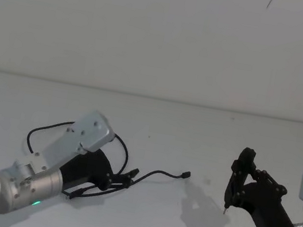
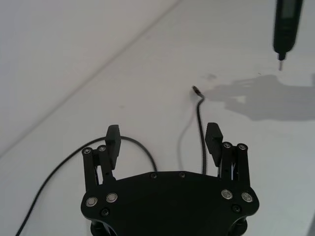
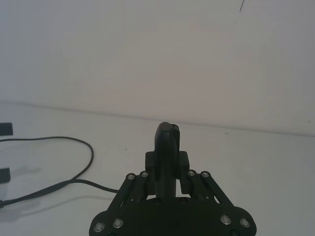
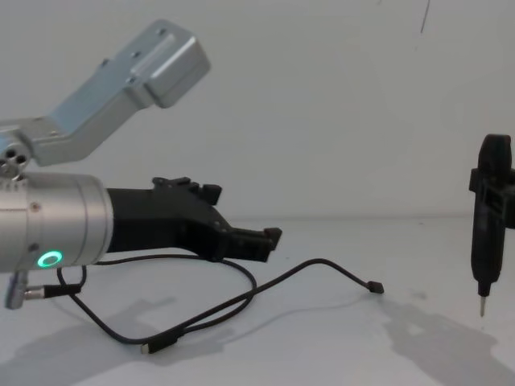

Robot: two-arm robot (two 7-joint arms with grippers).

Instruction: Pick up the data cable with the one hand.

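Observation:
The data cable (image 1: 159, 174) lies loose on the white table, a thin black cord looping back under my left arm with one small plug (image 1: 186, 174) pointing right. In the chest view the cable (image 4: 310, 267) rests flat, its other plug (image 4: 157, 346) near the front. My left gripper (image 1: 124, 178) hovers just above the cable's middle, open. In the left wrist view the left gripper (image 2: 163, 130) has its fingers spread, with cable strands (image 2: 199, 118) running on the table below them. Nothing is held in it.
My right gripper (image 1: 239, 173) stands at the right, shut on a slim black pen-like tool (image 4: 491, 217) with its metal tip pointing down above the table. The right wrist view shows the tool (image 3: 167, 142) upright between the fingers. White wall behind.

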